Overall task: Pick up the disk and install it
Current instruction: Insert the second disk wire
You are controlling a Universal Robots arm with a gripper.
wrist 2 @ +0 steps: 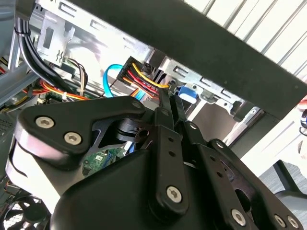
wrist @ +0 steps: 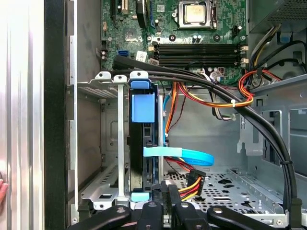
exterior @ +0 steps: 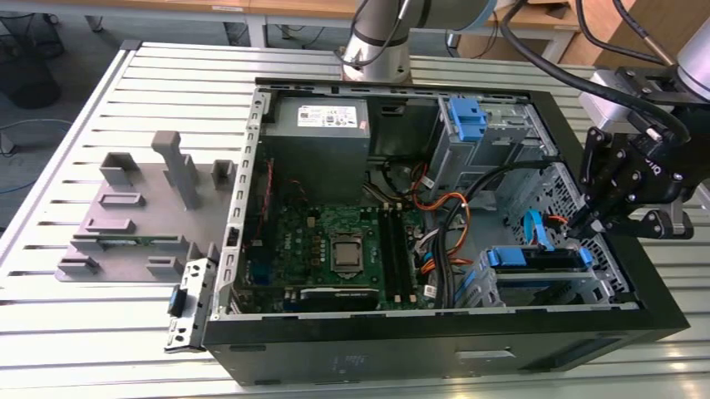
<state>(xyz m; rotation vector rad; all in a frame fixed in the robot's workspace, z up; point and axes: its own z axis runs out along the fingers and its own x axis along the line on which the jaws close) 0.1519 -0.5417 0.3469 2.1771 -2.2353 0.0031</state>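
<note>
Install step nearly done. Disk (wrist: 142, 143), framed in a blue bracket (wrist: 143, 108), seated on edge in the drive cage (wrist: 103, 139) at the front of the open computer case (exterior: 444, 353). Gripper (exterior: 586, 223) poised at the disk's rear end by the cables (wrist: 189, 182); fingers (wrist 2: 169, 108) apparently drawn together, gripping nothing. Next move likely calls for a straight, gentle advance further in, toward the disk and cables. Slatted metal table (exterior: 133, 83) beneath; grey fixture (exterior: 145, 216) beside the case.
</note>
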